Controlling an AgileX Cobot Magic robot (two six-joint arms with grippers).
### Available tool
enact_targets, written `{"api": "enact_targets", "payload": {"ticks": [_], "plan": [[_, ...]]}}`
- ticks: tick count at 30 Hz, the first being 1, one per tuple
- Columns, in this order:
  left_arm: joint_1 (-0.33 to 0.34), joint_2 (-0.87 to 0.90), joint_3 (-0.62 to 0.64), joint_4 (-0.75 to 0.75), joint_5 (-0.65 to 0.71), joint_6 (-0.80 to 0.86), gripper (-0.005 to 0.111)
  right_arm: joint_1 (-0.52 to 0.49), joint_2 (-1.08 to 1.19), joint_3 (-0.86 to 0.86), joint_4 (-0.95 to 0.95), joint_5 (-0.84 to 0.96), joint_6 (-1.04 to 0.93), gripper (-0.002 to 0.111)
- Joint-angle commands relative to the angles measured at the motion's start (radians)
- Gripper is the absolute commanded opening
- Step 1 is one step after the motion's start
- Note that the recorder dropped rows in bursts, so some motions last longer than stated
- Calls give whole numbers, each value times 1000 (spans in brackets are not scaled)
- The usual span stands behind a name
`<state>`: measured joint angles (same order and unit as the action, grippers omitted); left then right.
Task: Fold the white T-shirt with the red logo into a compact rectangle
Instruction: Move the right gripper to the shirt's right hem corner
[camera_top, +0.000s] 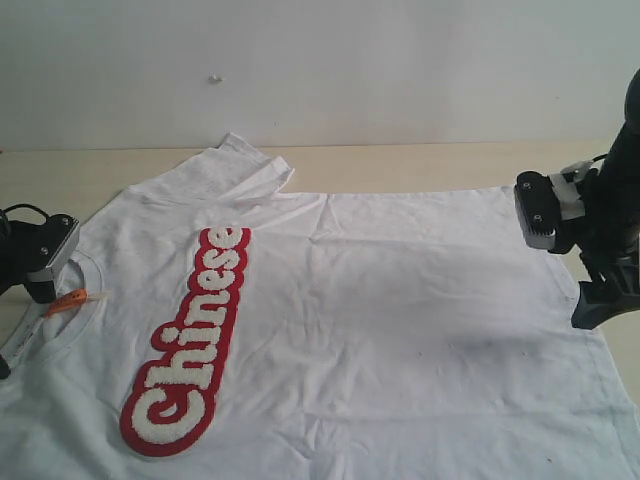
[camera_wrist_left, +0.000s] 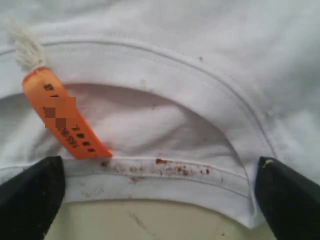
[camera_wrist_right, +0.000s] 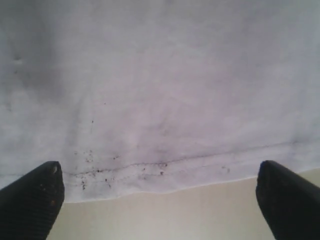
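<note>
- Left arm (camera_top: 22, 262), by the collar of the white T-shirt (camera_top: 400, 300): black, grey block (camera_top: 57, 248), black cable (camera_top: 20, 210).
- Right arm (camera_top: 612, 225), by its hem: black, silver screwed block (camera_top: 537, 212).
- Fingertips (camera_wrist_right: 32, 197): black, finely ribbed.

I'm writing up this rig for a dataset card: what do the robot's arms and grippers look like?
The left arm and right arm are black. The left gripper and right gripper have matte black, rounded fingertips with a fine texture. Each wrist carries a silver-grey block with dark screws; a thin black cable loops by the left one.

T-shirt (camera_top: 400, 300) on table (camera_top: 400, 168), logo (camera_top: 190, 345) toward left, tag (camera_top: 66, 300) at collar
</note>
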<state>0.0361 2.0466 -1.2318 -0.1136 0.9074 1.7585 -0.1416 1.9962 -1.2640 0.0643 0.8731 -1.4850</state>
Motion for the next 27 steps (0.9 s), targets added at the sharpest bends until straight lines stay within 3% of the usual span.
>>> {"api": "enact_targets", "payload": {"ticks": [1,27], "plan": [[-1,11,-1,1,-16,-9,105,-16,35,-11,-8,-11,-24,105],[-1,11,-1,1,-16,-9,105,-23,105,-9,-44,-34,-43,105]]}}
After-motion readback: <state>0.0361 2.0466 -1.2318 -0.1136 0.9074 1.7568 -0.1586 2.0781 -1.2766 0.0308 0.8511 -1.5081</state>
